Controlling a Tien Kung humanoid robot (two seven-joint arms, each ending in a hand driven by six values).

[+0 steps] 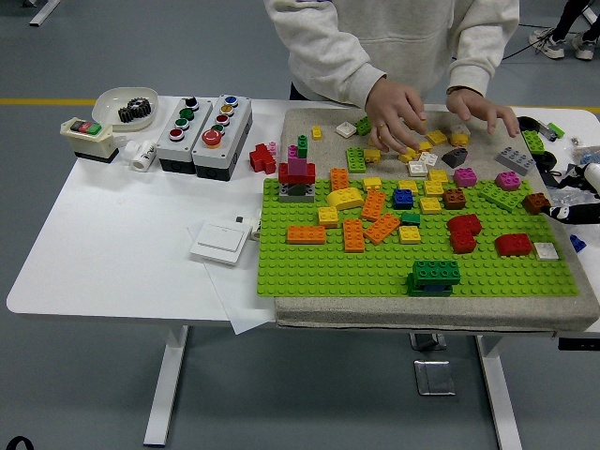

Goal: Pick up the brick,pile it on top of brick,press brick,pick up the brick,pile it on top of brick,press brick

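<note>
Bricks are your problem here, because there are many and the task names none. The likeliest pick, to my eye, is the red brick (514, 245) on the green baseplate (319, 267), with a second red brick (463, 232) just beside it and a white tile (546, 250) touching its right end. Come in loosely and you may drag the tile along, or knock the neighbouring red one off its studs. A brown brick (536, 202) sits a little further back on the same side and could also be clipped on the way in.

The green stack (435, 274) near the front edge looks like a fair place to pile. Press off-centre there and the top piece may tilt rather than seat.

Mind the person at the far side. Both of the person's hands, one (397, 114) and the other (483, 110), are spread over loose bricks on the grey mat (431, 309) behind the baseplate, well apart from the red bricks but free to reach back across your path.

Your right hand (589, 178) barely shows at the right edge of the bench (122, 244), but it is released, not clenched. The red brick lies forward and inward of it, near but not touching. Your left arm is out of view.
</note>
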